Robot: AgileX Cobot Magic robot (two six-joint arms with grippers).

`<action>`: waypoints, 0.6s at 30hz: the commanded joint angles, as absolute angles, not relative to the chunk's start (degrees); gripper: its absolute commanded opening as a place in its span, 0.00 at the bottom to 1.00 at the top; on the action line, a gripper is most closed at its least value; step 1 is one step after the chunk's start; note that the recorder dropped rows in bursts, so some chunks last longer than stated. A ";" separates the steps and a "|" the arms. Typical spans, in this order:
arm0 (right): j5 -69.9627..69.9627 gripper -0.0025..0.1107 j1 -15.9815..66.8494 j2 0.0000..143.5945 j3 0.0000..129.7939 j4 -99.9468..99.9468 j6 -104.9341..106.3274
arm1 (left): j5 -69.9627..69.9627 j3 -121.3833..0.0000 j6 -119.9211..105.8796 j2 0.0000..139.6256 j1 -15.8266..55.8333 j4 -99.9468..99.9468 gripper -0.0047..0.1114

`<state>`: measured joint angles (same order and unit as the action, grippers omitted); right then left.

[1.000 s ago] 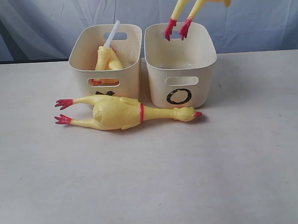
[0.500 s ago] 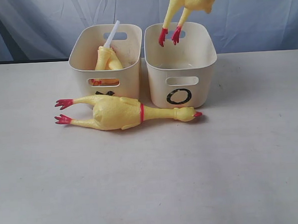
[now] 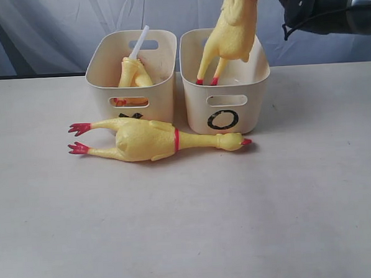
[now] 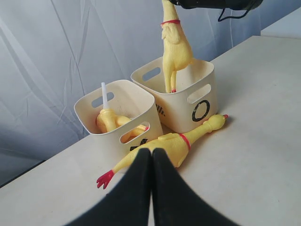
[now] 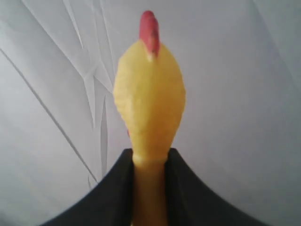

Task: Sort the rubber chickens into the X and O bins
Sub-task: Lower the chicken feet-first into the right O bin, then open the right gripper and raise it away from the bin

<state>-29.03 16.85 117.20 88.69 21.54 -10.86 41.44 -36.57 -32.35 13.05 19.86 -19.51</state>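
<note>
Rubber chicken hangs head-up straight below the right fingers, which are clenched on its neck above the red neck band. Its body tilts a little, and its red feet reach down inside the O bin, past the rim; whether they touch the floor of the bin is hidden by the front wall. The dark right arm sits above and just to the side of that bin.

The left fingers are pressed together with nothing between them, held above the worktop. Directly ahead of them a large chicken lies on its side on the worktop, red feet towards the X bin's side and head in front of the O mark, close along the front walls of both bins. Beyond it stands the X bin, its mark mostly covered by that chicken, touching or just beside the O bin. Inside the X bin a smaller chicken rests with its white tube sticking up past the rim
</note>
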 commanded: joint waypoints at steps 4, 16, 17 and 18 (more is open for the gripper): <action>-29.65 0.01 16.65 119.63 89.41 21.00 -11.80 | 40.91 -36.21 -32.11 12.63 19.60 -19.45 0.04; -25.18 0.01 16.65 120.55 89.41 20.89 -12.61 | 40.91 -36.21 -32.11 12.63 19.60 -19.45 0.04; -24.69 0.01 16.65 120.55 89.41 20.89 -12.61 | 40.91 -36.21 -32.11 12.63 19.60 -19.45 0.04; -23.83 0.01 16.65 120.55 89.41 20.76 -12.61 | 40.91 -36.21 -32.11 12.63 19.60 -19.45 0.04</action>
<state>-24.32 16.85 120.93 88.79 21.41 -12.54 41.44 -36.57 -32.35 13.05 19.86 -19.51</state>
